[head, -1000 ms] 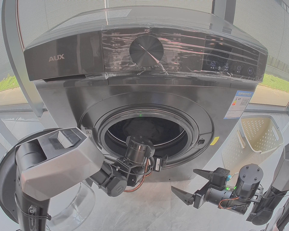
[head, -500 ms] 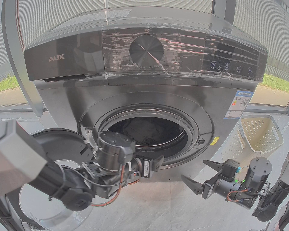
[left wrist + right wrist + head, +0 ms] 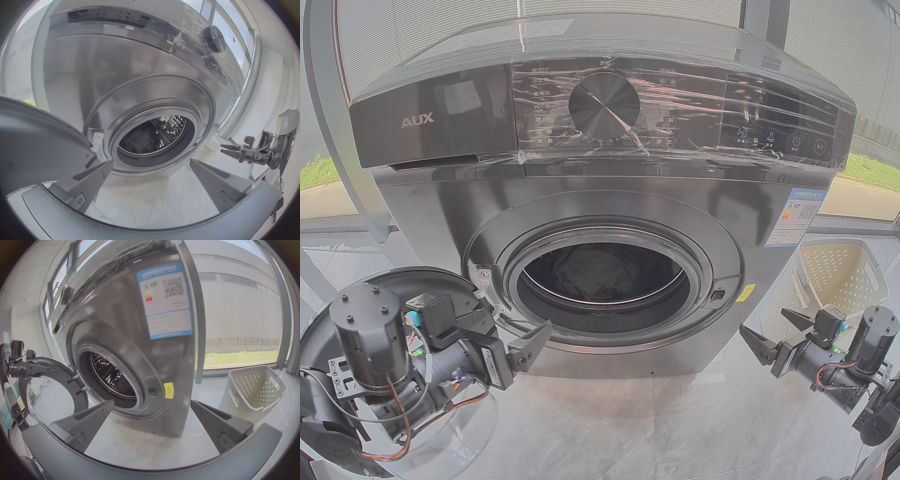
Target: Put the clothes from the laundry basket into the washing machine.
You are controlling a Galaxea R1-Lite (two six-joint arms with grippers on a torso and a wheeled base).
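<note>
A pale tiled floor (image 3: 625, 425) runs up to tall windows, with a strip of grass outside. On it stands the dark grey steel front-loading washing machine (image 3: 600, 200). Its round glass-centred door (image 3: 53, 390) is swung wide open to the robot's left. A dark crumpled heap of clothes (image 3: 600, 269) lies inside the drum.

The cream perforated plastic laundry basket (image 3: 837, 281) stands on the floor just beside the machine's right-hand corner, with its holed inner walls in plain sight.

The left gripper (image 3: 150, 162) hangs low in front of the open door, beside the lower left of the port. Its jaws are spread wide and hold nothing. The right gripper (image 3: 762, 319) hangs low between the machine's right corner and the basket, its jaws also parted and bare.

Clear plastic film is wrapped over the control panel around the round metal dial (image 3: 604, 105), with touch icons (image 3: 775, 140) to the right. Silver lettering (image 3: 417, 119) marks the drawer front. A blue-and-white energy sticker (image 3: 803, 215) carries colour bars and a square code. A small yellow sticker (image 3: 745, 292) sits near the door latch.
</note>
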